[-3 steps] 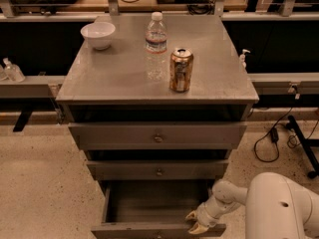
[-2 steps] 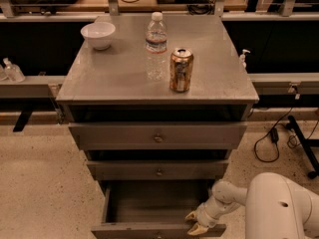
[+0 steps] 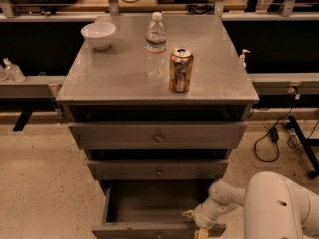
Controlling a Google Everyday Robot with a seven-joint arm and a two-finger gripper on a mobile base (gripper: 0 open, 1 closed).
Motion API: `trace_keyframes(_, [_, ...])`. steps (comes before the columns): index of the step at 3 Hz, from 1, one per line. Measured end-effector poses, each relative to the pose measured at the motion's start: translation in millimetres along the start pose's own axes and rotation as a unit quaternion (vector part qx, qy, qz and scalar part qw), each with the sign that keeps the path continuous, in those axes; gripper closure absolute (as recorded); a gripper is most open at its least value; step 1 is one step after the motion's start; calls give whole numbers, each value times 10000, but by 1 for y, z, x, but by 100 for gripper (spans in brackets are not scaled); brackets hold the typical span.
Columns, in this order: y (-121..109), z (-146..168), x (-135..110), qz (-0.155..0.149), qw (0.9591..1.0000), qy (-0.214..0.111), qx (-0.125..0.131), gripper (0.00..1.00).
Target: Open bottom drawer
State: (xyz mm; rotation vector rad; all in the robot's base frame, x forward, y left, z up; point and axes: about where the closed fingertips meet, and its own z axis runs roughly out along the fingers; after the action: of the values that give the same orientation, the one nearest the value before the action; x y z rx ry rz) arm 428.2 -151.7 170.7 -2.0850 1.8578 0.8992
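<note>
Noting the bottom drawer (image 3: 149,208) first: it sits lowest in the grey metal cabinet and stands pulled well out toward the camera, its front at the lower edge of the view. The gripper (image 3: 197,224) is at the right part of that front, at or just over its top edge, reaching in from the white robot arm (image 3: 279,203) at lower right. Since the gripper lies right of centre, we judge that it works the front panel itself, not the knob. Whether it actually touches the panel we cannot confirm. The gripper is wide open, not clamped on the panel, though its tip runs into the frame edge.

Appearance of the drawer: dull grey sheet metal, an open box with a dark floor and nothing visible inside. Its two side walls run back under the cabinet. Its knob falls at or below the frame edge and is not made out. By our reading, the opening is done or nearly done.

Above it, the middle drawer (image 3: 159,172) and the top drawer (image 3: 158,137) are both shut, each with a small round centre knob.

On the cabinet top (image 3: 114,78):
- A soda can (image 3: 181,69) stands upright near the centre.
- A clear water bottle (image 3: 156,44) stands just behind and to the left of the can.
- A white bowl (image 3: 98,35) sits well apart at the back left corner.

A black cable (image 3: 271,138) trails on the speckled floor to the right.
</note>
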Motion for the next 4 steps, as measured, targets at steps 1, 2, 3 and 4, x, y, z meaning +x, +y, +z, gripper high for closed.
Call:
trace_keyframes(1, [-1, -14, -10, -110, 9998, 102, 161, 0])
trace_keyframes(2, [-5, -32, -23, -291, 9980, 352, 444, 13])
trace_keyframes(3, [-4, -31, -24, -305, 9978, 360, 463, 33])
trace_keyframes(4, [-3, -29, -24, -304, 9979, 352, 446, 57])
